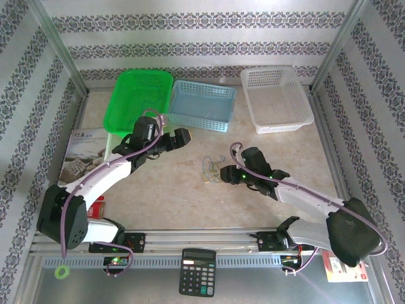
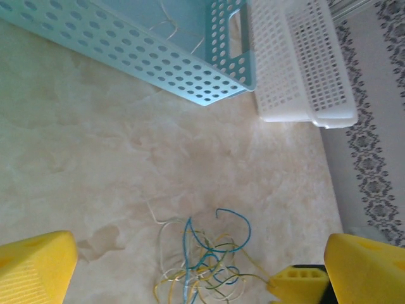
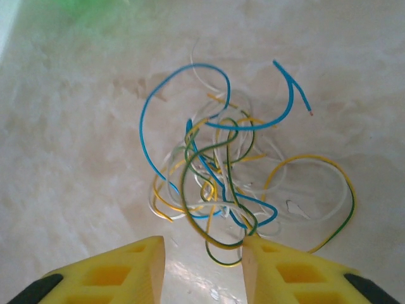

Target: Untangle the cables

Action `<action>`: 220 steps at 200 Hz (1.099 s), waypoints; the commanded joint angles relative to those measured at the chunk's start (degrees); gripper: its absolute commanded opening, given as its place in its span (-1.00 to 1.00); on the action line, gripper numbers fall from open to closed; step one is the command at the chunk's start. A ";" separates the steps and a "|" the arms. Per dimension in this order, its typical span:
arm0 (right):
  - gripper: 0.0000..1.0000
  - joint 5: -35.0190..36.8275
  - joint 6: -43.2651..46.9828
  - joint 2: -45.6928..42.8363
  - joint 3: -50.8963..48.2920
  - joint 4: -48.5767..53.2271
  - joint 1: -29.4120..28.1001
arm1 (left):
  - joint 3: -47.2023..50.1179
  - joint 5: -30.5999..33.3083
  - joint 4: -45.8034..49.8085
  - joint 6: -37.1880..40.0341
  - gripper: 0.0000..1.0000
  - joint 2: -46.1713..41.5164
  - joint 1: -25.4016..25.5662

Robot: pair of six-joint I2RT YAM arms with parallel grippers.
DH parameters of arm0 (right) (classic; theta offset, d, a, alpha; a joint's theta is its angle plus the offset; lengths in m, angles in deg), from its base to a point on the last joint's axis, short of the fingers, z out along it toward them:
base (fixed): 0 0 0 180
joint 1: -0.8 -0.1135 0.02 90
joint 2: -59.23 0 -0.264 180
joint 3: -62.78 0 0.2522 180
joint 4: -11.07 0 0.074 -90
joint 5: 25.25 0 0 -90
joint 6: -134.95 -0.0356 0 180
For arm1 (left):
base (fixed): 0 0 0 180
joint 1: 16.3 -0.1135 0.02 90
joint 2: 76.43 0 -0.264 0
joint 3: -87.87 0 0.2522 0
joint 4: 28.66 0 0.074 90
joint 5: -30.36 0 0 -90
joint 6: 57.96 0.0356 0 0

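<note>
Along the far side of your table three plastic baskets sit in a row. On the left is the green basket, a shallow rectangle of fine mesh. Just right of it, tilted a little, is the blue basket, its walls punched with round holes; your left wrist camera shows a thin whitish wire curling on its floor. Further right is the white basket, with slotted lattice walls and a wide rim. The table top is smooth, pale and marbled in beige.

The cables lie near the middle of the table, nearer than the baskets and between your two arms. They are a loose knot of thin, springy loops: blue, green-and-yellow striped, yellow-orange and whitish, with one blue end curling free at the far right of the tangle.

Your left gripper is held off to the far left of the tangle, apart from it. Its ribbed yellow fingers are spread as wide as they go, released and holding nothing.

Your right gripper is right at the near right edge of the tangle. Its blocky yellow fingertips stand partly drawn in with a clear gap between them. A green-and-yellow loop hangs into that gap and touches the right tip, but nothing is clamped.
</note>
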 commanded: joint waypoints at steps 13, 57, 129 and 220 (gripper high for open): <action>-0.38 3.39 1.35 2.29 0.83 1.28 -2.21 | -1.48 -0.51 -4.16 -1.89 1.00 -1.70 0.54; -0.41 6.02 -1.16 0.54 -1.65 1.53 -3.65 | -1.95 -0.98 -5.17 -2.57 1.00 -0.73 0.57; -0.43 7.61 -5.49 -5.45 -6.86 1.34 -4.18 | -1.42 -1.42 -6.42 -3.27 1.00 0.03 0.59; -0.53 4.50 -7.97 4.68 -3.50 -6.55 -4.34 | -1.69 -1.50 -6.46 -3.14 1.00 0.37 0.82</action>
